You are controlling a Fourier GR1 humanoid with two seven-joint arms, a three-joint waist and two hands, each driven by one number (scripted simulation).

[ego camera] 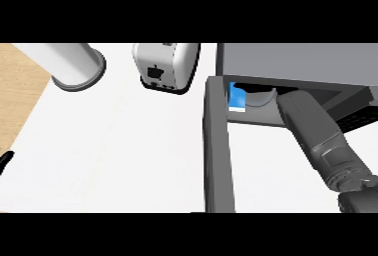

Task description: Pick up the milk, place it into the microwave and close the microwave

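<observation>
Head view, single frame.

- Microwave (295, 60) sits at the upper right of the white surface (111, 150). Its door (219, 150) is wide open and runs down the view as a dark grey slab.
- Milk (237, 97): a blue-and-white carton, upright, inside the microwave cavity at its left side, just beside the door's hinge end. I read it as standing on the cavity floor, though the shadow there makes the contact hard to confirm.
- Right forearm (317, 135) comes in from the lower right and goes into the cavity, ending just right of the milk. The right hand is lost in the dark of the opening. I cannot tell whether it is closed round the carton or clear of it.
- Left hand (5, 161): only a black sliver at the left edge, well away from the microwave. What shows is straight, points up and holds nothing, so I log it as open and resting.
- Also on the surface: a toaster (166, 65) left of the microwave, and a white cylinder (70, 62) further left.
</observation>
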